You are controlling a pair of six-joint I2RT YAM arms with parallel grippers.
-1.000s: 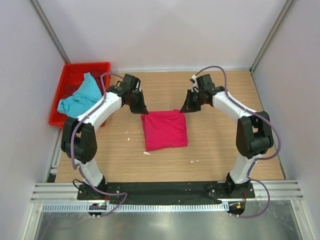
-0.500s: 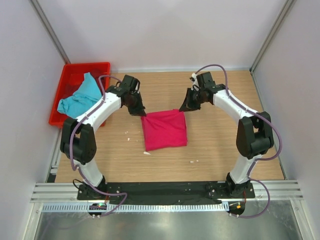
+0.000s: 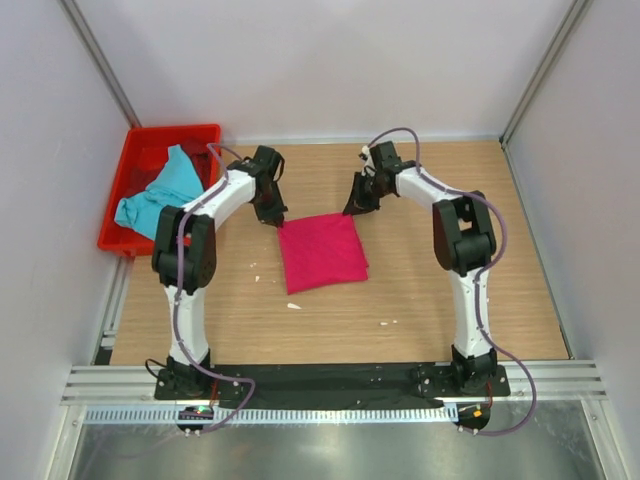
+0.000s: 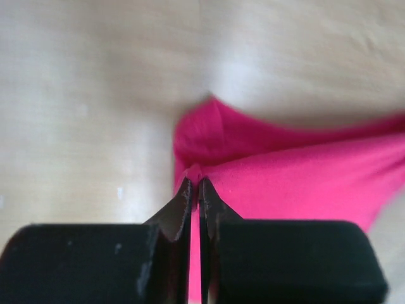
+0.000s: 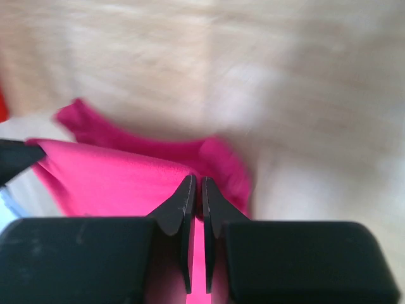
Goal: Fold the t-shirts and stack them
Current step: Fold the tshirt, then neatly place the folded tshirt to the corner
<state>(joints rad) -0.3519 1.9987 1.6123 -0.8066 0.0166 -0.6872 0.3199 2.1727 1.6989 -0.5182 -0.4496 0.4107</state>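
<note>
Magenta-pink t-shirt [image 3: 322, 252], folded: far-left corner pinched in left gripper [image 3: 277, 222], far-right corner in right gripper [image 3: 351, 211], jaws pressed nearly together.

**Both arms stretched forward and bent inward, wrists pitched down.**
The left arm [image 3: 220, 195] and right arm [image 3: 425, 185] angle toward each other from their near-edge bases (elbows turned outward). The left gripper [image 3: 277, 221] is pinched tight on one far corner of the magenta t-shirt [image 3: 322, 255]. The right gripper [image 3: 352, 210] has its fingers almost together on the opposite far corner, with cloth showing in the slit.
</note>
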